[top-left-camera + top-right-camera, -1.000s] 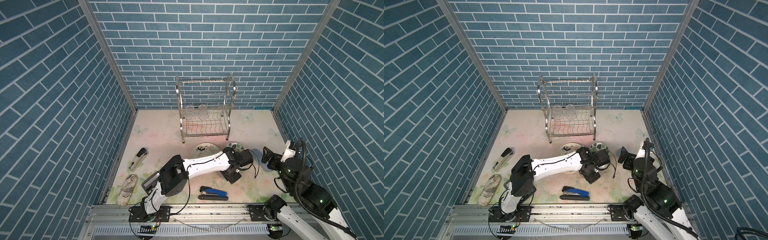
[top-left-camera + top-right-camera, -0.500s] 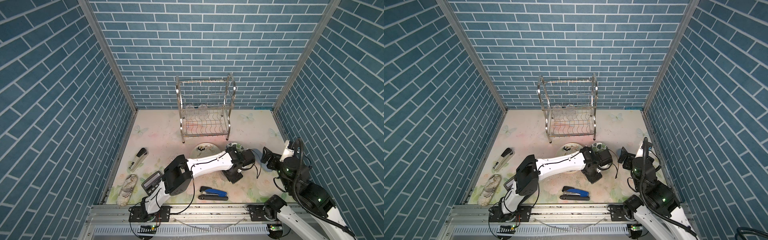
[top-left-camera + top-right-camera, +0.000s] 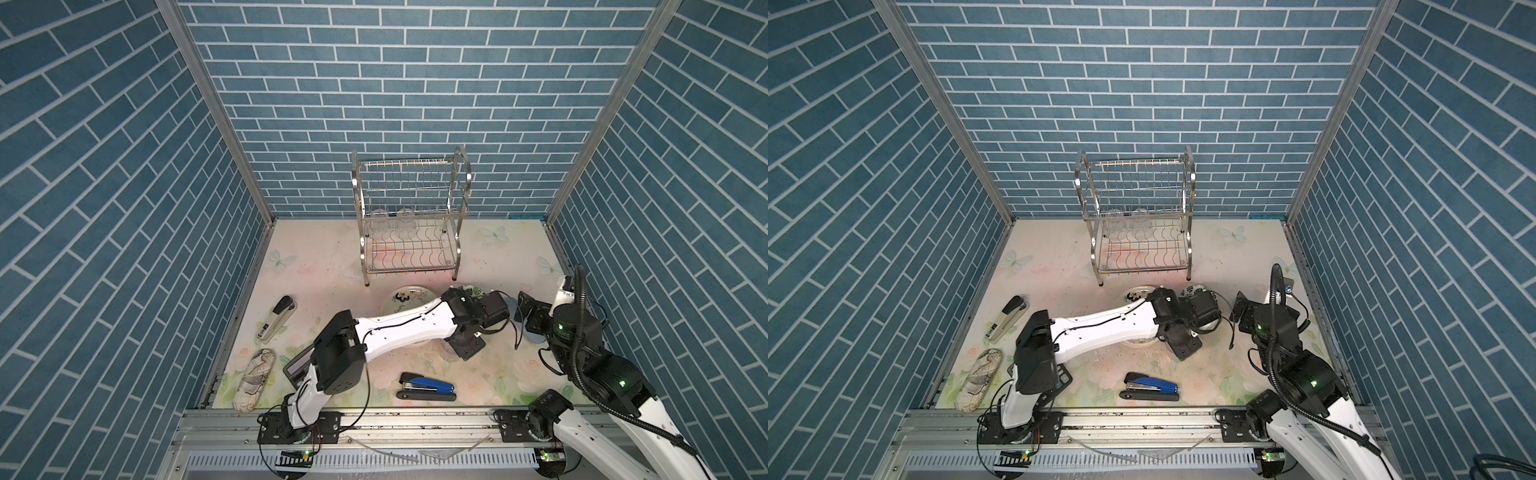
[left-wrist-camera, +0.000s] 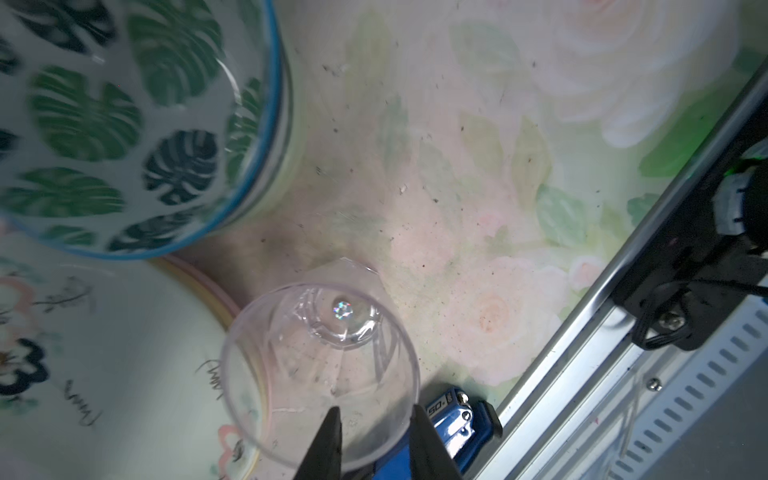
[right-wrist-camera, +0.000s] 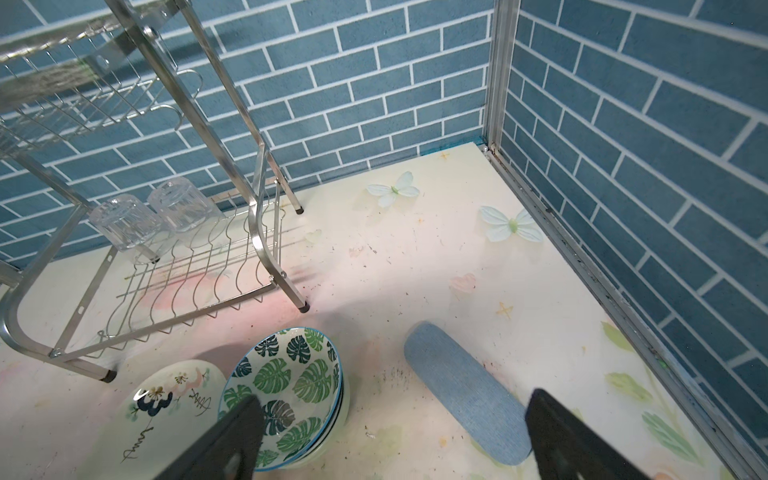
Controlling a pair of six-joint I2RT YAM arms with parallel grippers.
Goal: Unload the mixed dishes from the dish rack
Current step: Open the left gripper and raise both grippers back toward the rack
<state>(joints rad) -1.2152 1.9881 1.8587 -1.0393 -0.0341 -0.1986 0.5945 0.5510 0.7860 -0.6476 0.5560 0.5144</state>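
The dish rack (image 3: 409, 224) (image 5: 166, 266) stands at the back, with two clear tumblers (image 5: 124, 222) (image 5: 178, 203) upside down on its lower shelf. In front of it, the green-leaf bowl (image 5: 291, 382) (image 4: 104, 124) tops a stack of bowls beside the floral plate (image 5: 166, 407) (image 4: 83, 374). A third tumbler (image 4: 324, 374) stands upright on the table. My left gripper (image 4: 376, 415) (image 3: 461, 353) is open over its rim, one finger inside and one outside. My right gripper (image 5: 392, 403) (image 3: 524, 309) hangs open and empty over a blue case.
A blue stapler (image 3: 428, 386) (image 4: 453, 411) lies just beyond the tumbler, toward the front rail (image 3: 415, 415). A blue case (image 5: 465, 395) lies under the right gripper. At the left are a black calculator (image 3: 297, 365), a white stapler (image 3: 276, 318) and a patterned case (image 3: 253, 380).
The left jaws have spread apart at the tumbler's rim. The left forearm has shifted slightly. The right arm has hardly moved.
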